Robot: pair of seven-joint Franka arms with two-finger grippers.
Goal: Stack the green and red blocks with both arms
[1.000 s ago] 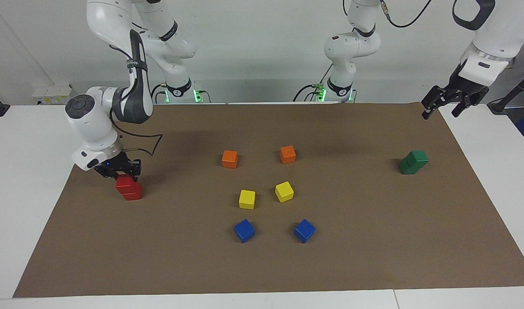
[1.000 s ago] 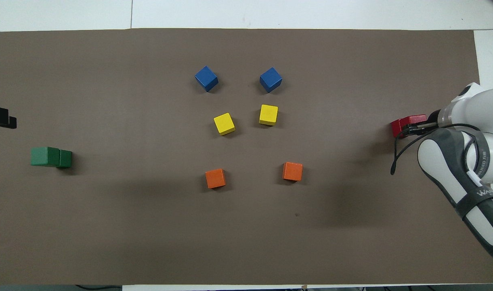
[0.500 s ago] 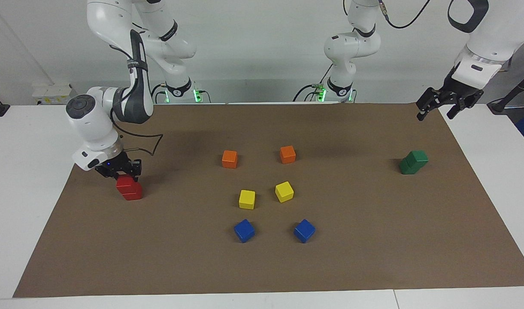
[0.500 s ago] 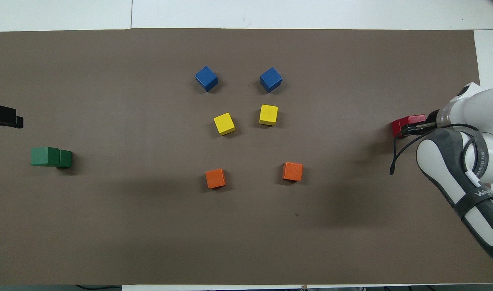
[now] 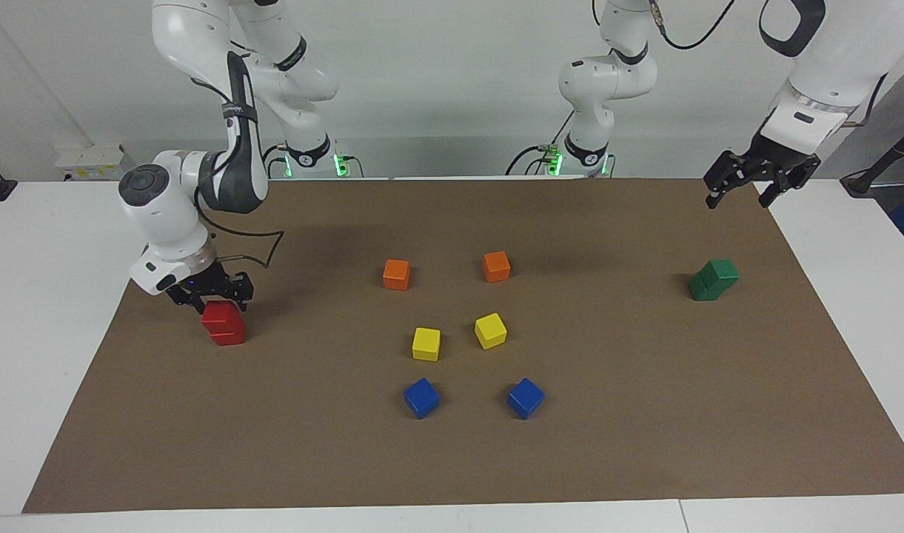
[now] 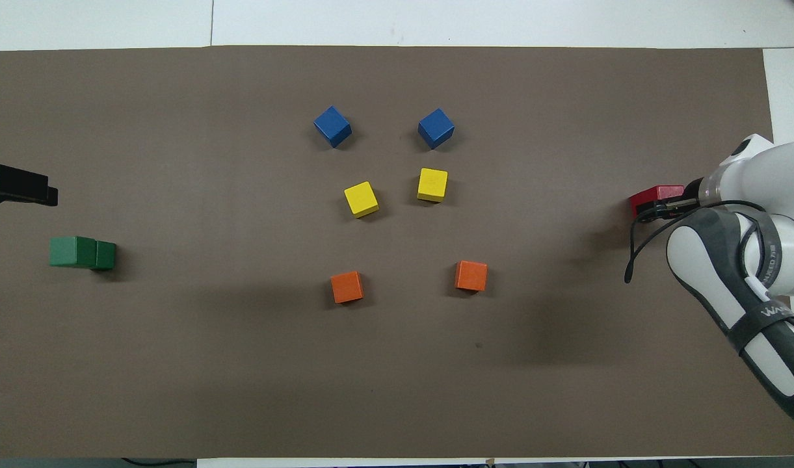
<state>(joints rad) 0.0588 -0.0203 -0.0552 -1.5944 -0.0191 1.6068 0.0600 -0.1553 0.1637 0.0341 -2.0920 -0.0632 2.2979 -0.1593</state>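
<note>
Two red blocks (image 5: 223,324) stand stacked near the right arm's end of the brown mat; they also show in the overhead view (image 6: 655,195). My right gripper (image 5: 211,292) hangs just over the top red block, fingers spread wider than the block, holding nothing; it also shows in the overhead view (image 6: 660,207). Two green blocks (image 5: 713,279) stand stacked, the top one offset, near the left arm's end; they also show in the overhead view (image 6: 81,252). My left gripper (image 5: 740,189) is open and empty, raised over the mat's edge, and partly shows in the overhead view (image 6: 19,188).
Two orange cubes (image 5: 396,274) (image 5: 496,266), two yellow cubes (image 5: 426,343) (image 5: 490,330) and two blue cubes (image 5: 421,397) (image 5: 525,397) sit in pairs at the middle of the brown mat (image 5: 644,414). White table borders the mat.
My left gripper has drifted toward the table's middle. My right gripper has shifted slightly over the red stack. No block has moved.
</note>
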